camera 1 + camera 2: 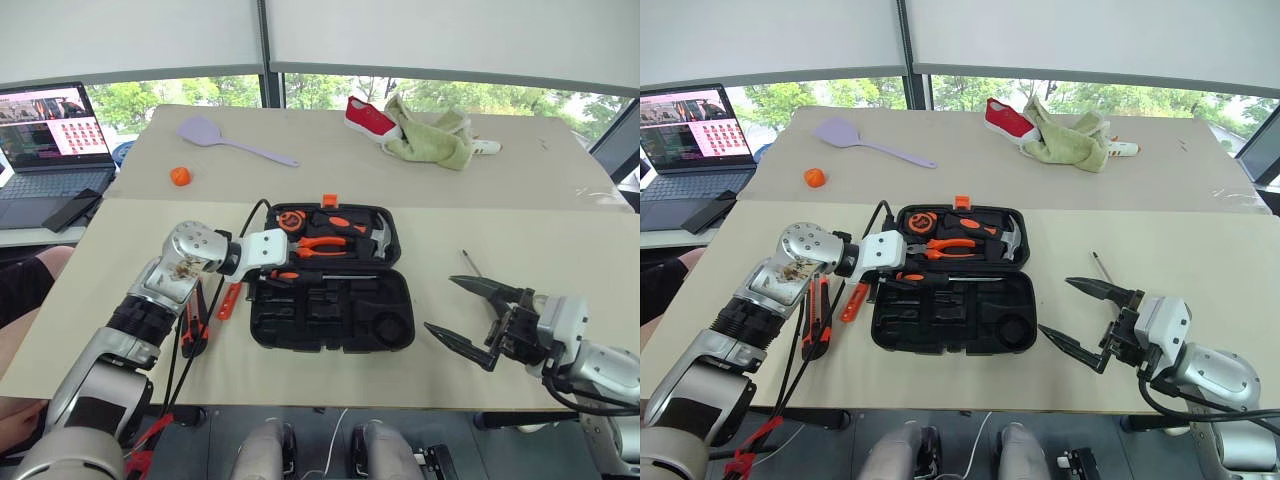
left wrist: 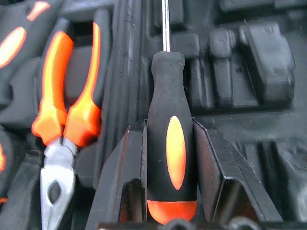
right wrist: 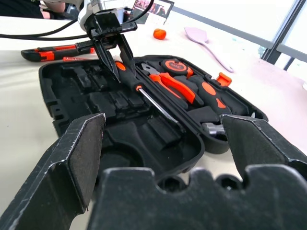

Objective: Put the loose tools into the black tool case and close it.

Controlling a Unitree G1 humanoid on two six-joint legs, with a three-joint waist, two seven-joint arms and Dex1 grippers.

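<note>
My left gripper (image 3: 115, 60) jaws are clamping the handle of an orange-and-black screwdriver (image 2: 170, 143), holding it over the open black tool case (image 1: 330, 320) beside the pliers (image 1: 322, 245). My right gripper (image 1: 478, 317) jaws are standing wide apart, holding nothing, hovering level over the tabletop (image 1: 520, 250) right of the case. I am reading no labels.

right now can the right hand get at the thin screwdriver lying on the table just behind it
Probably yes. The right hand is open and holds nothing, and the thin screwdriver lies on bare table just beyond it, right of the tool case, with nothing between them.
</note>
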